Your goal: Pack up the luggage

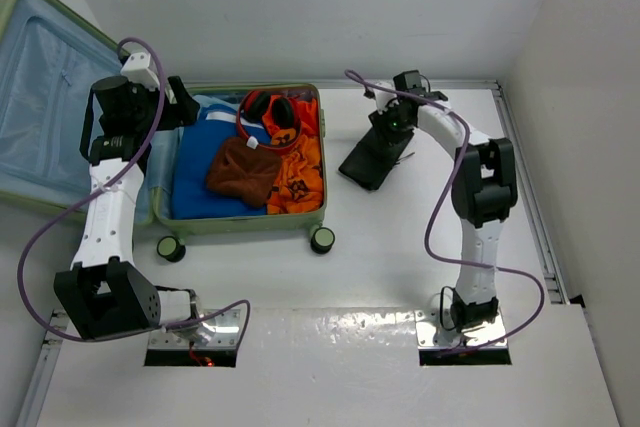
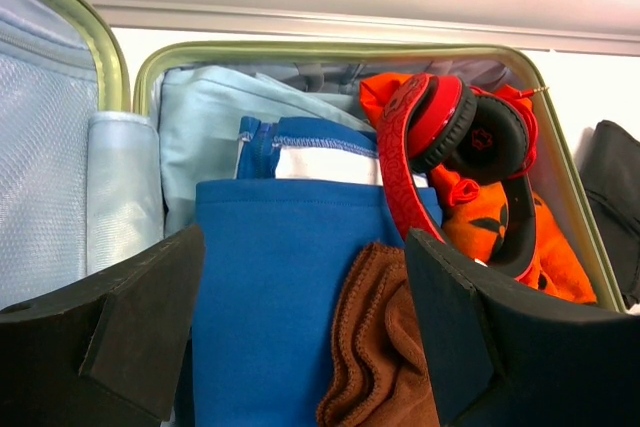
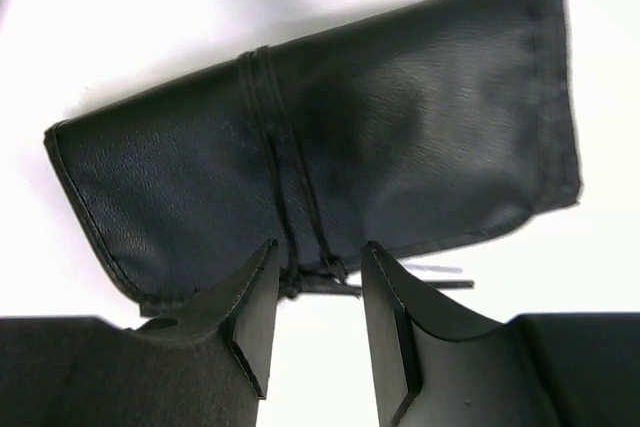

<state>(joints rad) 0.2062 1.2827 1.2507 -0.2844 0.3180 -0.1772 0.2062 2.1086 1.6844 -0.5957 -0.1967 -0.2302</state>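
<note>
The luggage (image 1: 240,224) lies open on the table, its pale-green rim (image 2: 330,48) around a blue garment (image 2: 280,287), a brown cloth (image 2: 375,347), an orange garment (image 2: 520,237) and red headphones (image 2: 450,137). My left gripper (image 2: 305,237) hangs open above the blue garment, at the left rear of the case (image 1: 185,107), holding nothing. Right of the case a black rolled pouch (image 1: 372,162) tied with a cord lies on the table. My right gripper (image 3: 320,247) stands partly open just above the edge of the pouch (image 3: 330,137), by its knot, with nothing between the fingers.
The blue-lined lid (image 1: 40,97) stands open to the left. Two black caster wheels (image 1: 322,239) stick out at the case's front. A metal rail (image 1: 520,167) runs along the table's right edge, with white walls behind and to the right.
</note>
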